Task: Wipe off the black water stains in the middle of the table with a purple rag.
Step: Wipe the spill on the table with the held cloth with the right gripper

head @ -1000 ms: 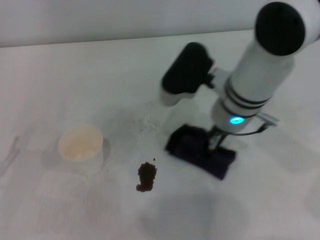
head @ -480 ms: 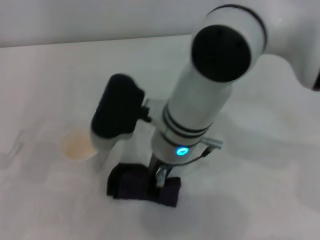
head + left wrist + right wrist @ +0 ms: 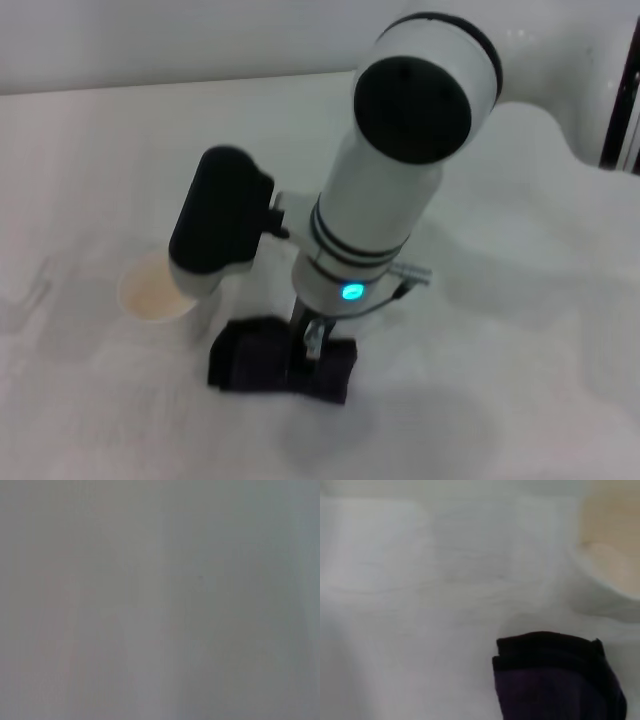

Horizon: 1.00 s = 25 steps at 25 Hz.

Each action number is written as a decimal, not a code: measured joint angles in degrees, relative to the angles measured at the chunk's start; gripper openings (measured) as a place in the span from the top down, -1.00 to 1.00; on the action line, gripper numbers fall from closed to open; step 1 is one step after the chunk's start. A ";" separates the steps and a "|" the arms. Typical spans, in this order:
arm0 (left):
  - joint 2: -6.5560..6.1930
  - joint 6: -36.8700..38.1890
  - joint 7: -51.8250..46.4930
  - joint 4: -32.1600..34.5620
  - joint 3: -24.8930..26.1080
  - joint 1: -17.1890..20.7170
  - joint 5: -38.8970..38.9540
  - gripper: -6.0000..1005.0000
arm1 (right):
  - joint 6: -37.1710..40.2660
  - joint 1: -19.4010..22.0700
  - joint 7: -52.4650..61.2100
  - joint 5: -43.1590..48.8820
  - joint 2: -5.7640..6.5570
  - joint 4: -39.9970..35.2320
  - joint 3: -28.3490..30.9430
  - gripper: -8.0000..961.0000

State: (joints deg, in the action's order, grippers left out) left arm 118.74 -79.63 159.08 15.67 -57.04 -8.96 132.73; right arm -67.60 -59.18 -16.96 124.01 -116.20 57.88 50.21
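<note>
My right gripper [image 3: 312, 345] points down near the front middle of the white table [image 3: 520, 330]. It is shut on the dark purple rag [image 3: 262, 366] and presses it flat on the surface. The rag also shows in the right wrist view [image 3: 555, 682]. The black water stains are hidden; the rag and my arm cover the spot where they lay. The left gripper is out of view, and the left wrist view shows only plain grey.
A cream paper cup [image 3: 150, 292] stands just left of the rag, partly behind the black wrist housing [image 3: 215, 225]. It also shows in the right wrist view [image 3: 612, 555]. Bare table lies to the right and at the back.
My right arm has dragged the rag left and toward the front, onto the place of the dark blotch. The blotch, plain one second ago, no longer shows.
</note>
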 joint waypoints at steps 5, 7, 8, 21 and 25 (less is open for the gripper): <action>0.00 0.00 0.00 -0.17 0.00 0.00 0.00 -0.75 | 0.16 -0.03 1.49 7.40 0.01 -1.05 3.08 0.79; 0.03 0.00 0.00 -0.21 0.00 0.00 0.00 -0.75 | 0.16 -0.04 3.15 11.23 0.01 -1.21 3.54 0.79; 0.06 0.01 0.00 -0.23 0.00 0.00 0.00 -0.75 | 0.12 -0.04 4.28 13.46 0.01 -1.30 3.66 0.79; 0.18 0.09 0.00 -0.30 0.01 -0.69 -0.01 -0.75 | -1.26 0.17 2.55 11.34 0.01 -2.40 3.72 0.79; 0.17 0.09 0.00 -0.30 0.00 -0.95 -0.01 -0.75 | -2.78 0.23 -2.65 2.97 0.01 -1.44 3.27 0.78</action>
State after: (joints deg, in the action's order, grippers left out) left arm 118.92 -79.54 159.08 15.38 -57.04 -9.92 132.72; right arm -70.38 -58.95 -19.60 126.98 -116.19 56.45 53.48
